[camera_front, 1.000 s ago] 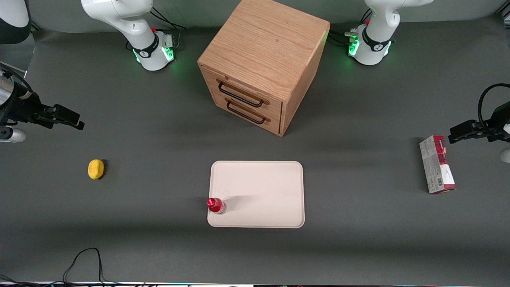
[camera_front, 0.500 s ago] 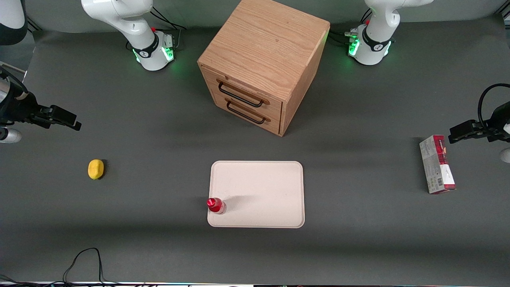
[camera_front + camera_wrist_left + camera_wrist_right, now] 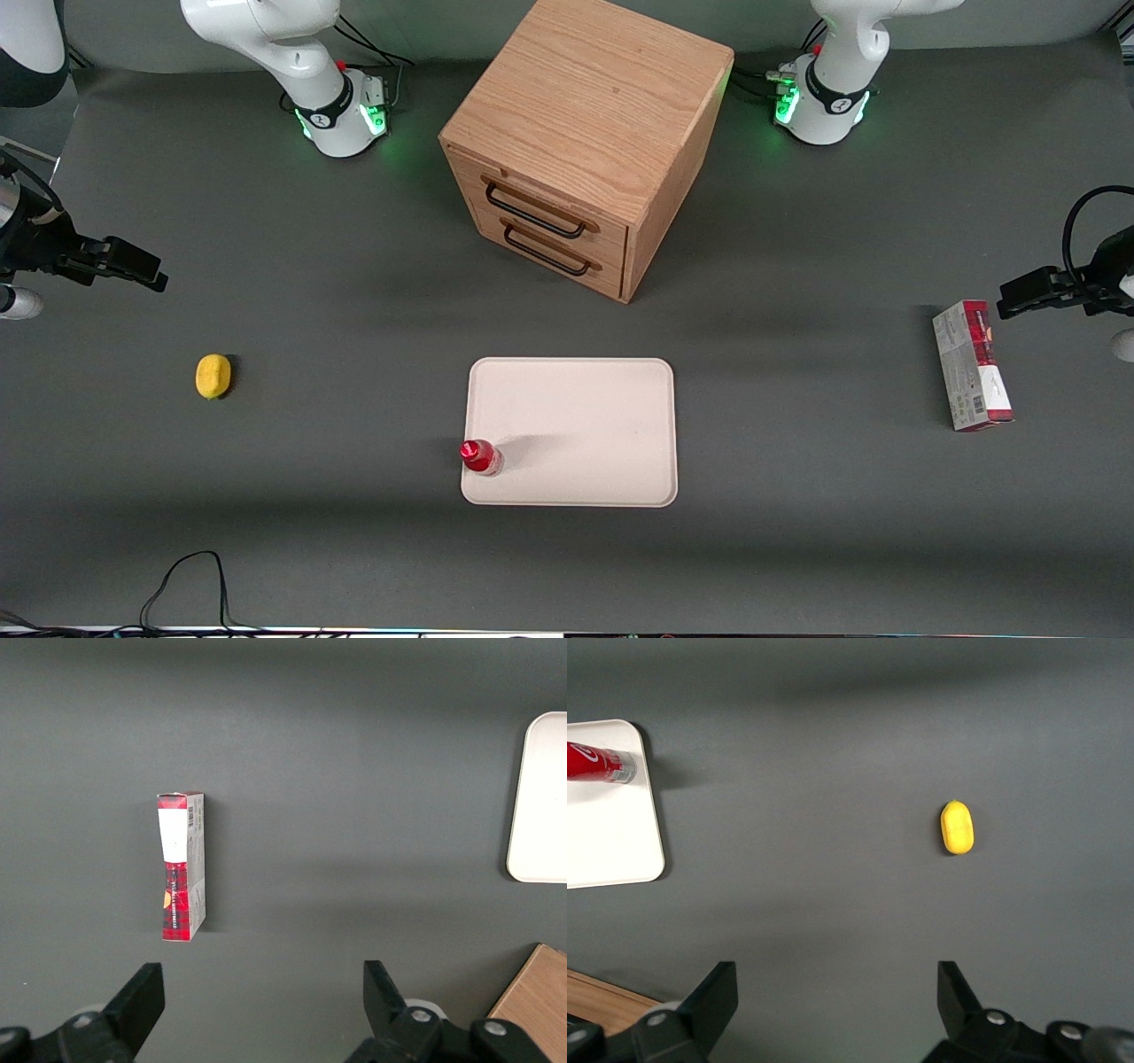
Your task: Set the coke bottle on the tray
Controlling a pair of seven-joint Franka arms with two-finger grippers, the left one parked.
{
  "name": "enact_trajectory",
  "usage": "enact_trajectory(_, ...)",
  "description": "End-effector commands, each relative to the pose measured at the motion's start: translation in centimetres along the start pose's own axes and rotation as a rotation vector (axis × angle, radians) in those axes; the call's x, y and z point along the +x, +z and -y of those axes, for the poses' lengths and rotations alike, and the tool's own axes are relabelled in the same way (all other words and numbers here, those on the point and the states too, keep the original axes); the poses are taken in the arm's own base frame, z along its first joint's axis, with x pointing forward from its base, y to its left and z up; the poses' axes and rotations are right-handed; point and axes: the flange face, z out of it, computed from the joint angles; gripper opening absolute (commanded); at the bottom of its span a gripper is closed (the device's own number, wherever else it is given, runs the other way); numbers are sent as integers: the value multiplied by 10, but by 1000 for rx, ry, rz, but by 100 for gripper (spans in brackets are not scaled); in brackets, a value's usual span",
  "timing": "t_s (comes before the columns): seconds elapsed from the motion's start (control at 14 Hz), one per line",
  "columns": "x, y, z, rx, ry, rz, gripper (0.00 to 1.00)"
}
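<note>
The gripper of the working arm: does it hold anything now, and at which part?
Nothing is held. The gripper is open and empty, high above the table near the lemon. The coke bottle stands upright on the tray, at its corner.

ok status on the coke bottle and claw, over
Claw open, empty, high at working arm's end. Coke bottle upright on tray corner. Nothing in the way.

front view overhead; wrist views face tabletop.

White rounded arms with green-lit bases, black cables, and a black gripper (image 3: 133,266) with 2 fingers (image 3: 709,997).
</note>
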Motion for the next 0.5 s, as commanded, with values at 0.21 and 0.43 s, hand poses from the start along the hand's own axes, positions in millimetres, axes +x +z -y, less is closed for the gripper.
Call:
enact_trajectory(0.21,-1,-1,2,-25,-78,-8,100)
enact_trajectory(0.43,-1,-1,2,-23,-78,-8,100)
